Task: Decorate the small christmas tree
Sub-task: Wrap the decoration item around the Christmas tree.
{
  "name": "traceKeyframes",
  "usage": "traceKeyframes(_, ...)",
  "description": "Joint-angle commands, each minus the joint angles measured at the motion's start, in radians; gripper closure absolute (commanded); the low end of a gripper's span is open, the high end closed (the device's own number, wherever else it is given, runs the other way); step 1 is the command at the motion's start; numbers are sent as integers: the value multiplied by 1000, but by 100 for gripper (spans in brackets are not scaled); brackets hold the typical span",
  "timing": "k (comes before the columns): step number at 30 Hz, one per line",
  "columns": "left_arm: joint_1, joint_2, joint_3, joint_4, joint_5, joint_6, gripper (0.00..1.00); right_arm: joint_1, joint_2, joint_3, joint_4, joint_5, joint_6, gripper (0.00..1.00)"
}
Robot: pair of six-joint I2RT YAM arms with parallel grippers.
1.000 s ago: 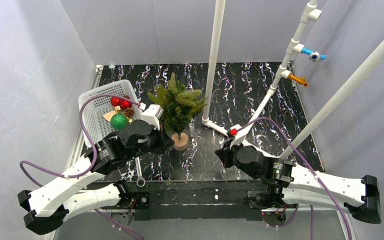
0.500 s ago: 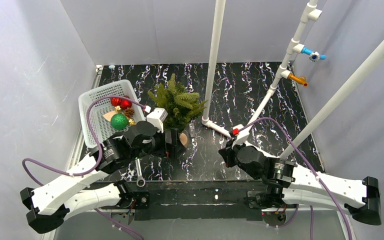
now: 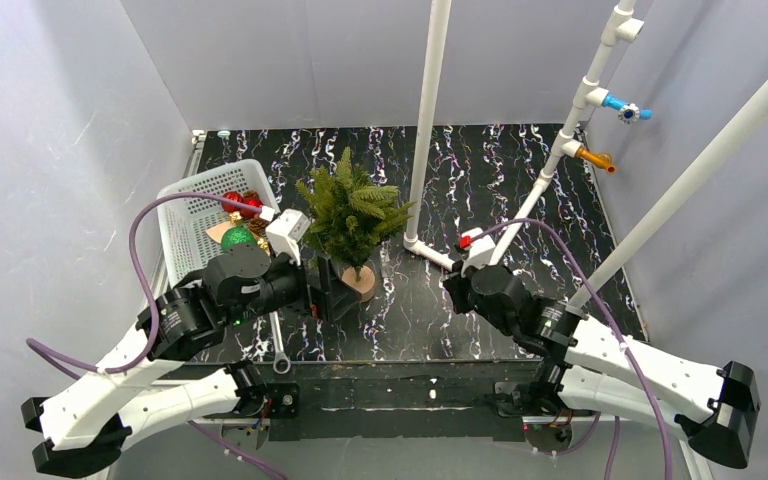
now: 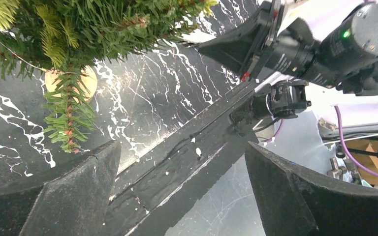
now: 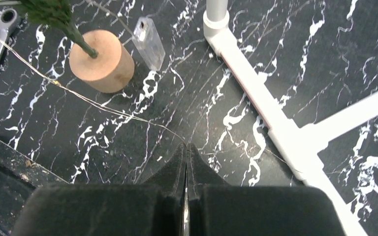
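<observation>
The small christmas tree (image 3: pixel 353 212) stands mid-table on its round wooden base (image 3: pixel 361 283). In the left wrist view its branches (image 4: pixel 78 24) fill the upper left. My left gripper (image 3: pixel 334 291) is just left of the base, and its jaws (image 4: pixel 181 144) stand wide open with nothing between them. My right gripper (image 3: pixel 452 288) hovers to the right of the tree. It (image 5: pixel 185 145) is shut on a thin wire (image 5: pixel 78 96) that runs past the base (image 5: pixel 101 61) toward the tree.
A white basket (image 3: pixel 192 235) at the left holds red balls (image 3: pixel 241 204), a green ball (image 3: pixel 236 238) and a pinecone. A wrench (image 3: pixel 278 345) lies near the front edge. A clear small box (image 5: pixel 148 43) sits beside the base. White pipe stands (image 3: pixel 428 120) rise right of the tree.
My left gripper has opened wide and is still right beside the tree's base. The right arm has shifted slightly forward, still shut.
</observation>
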Motion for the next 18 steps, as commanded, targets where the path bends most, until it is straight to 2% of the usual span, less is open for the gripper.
traceKeyframes(1,1,-8,33,-26,32,18,2,-42,24,93,58,-45,-94,99)
traceKeyframes(10,1,-93,35,-67,-97,57,2,-162,17,136,91,-112,-154,99)
traceKeyframes(18,2,-171,-5,-21,-161,74,2,-271,47,197,110,-194,-197,99)
